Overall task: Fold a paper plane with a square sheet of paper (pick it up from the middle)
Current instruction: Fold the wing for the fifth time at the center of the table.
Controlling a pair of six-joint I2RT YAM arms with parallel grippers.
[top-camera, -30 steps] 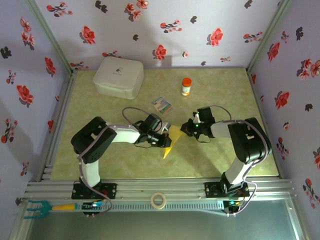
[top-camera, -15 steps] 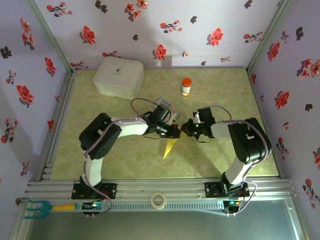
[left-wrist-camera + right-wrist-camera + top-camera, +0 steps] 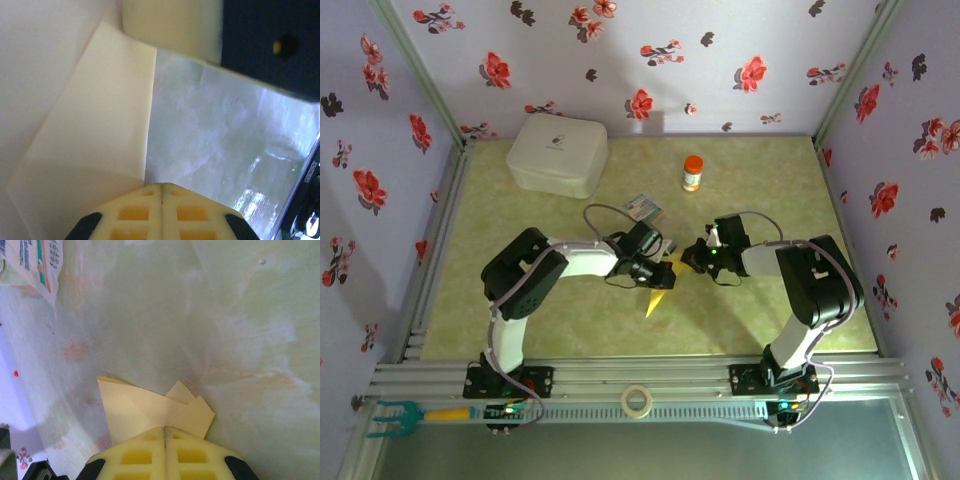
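The square sheet of paper [image 3: 656, 297] is yellow and folded into a narrow pointed shape, lying mid-table with its tip toward the near edge. My right gripper [image 3: 689, 258] is shut on its upper end; in the right wrist view, folded flaps of the sheet [image 3: 135, 405] stick out past the closed jaws [image 3: 165, 429]. My left gripper [image 3: 666, 270] sits over the sheet's upper left part with its jaws shut together. In the left wrist view the sheet [image 3: 90, 125] spreads left of the closed jaws [image 3: 162, 185], and nothing shows between them.
A white box [image 3: 558, 153] stands at the back left and an orange-capped bottle [image 3: 692, 172] at the back middle. A small printed packet [image 3: 643, 208] [image 3: 35, 265] lies just behind the grippers. A tape roll [image 3: 637, 400] rests on the front rail.
The left gripper swung right to meet the right gripper, then settled back onto the sheet's upper part. The yellow shape is more hidden by the left gripper than a second ago. The right arm stayed put.
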